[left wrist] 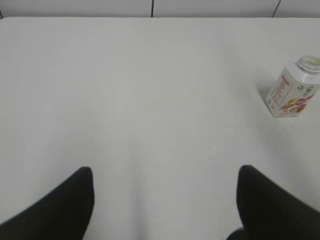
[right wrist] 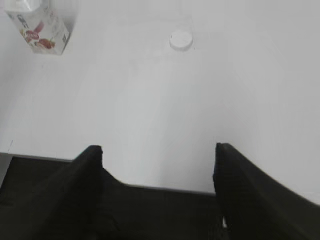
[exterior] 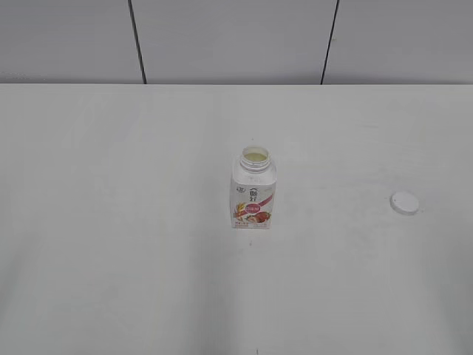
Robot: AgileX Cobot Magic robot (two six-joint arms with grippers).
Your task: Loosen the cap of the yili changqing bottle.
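- The yili changqing bottle (exterior: 253,192) stands upright about the middle of the white tabletop (exterior: 111,222), its pink-red fruit label turned to the near edge.
- Its wide round neck is uncovered, and a pale, yellowish surface shows inside the mouth.
- The cap (exterior: 404,202) lies flat on the tabletop well apart from the bottle, out toward the right edge; from where I stand I cannot tell which face is up.
- The left tool (left wrist: 165,200) hangs over bare tabletop toward the near left side, its two dark fingers (left wrist: 60,210) spread wide with nothing between them; the bottle (left wrist: 292,92) sits far off at its upper right.
- The right tool (right wrist: 157,190) hovers at the near edge of the tabletop, partly beyond it, fingers (right wrist: 250,195) likewise wide apart and empty.
- From that side the cap (right wrist: 180,39) lies ahead of the tool, and the bottle (right wrist: 40,27) stands off to the far left, neither touched.
- Behind the far edge runs a grey panelled wall (exterior: 236,37) with dark seams.
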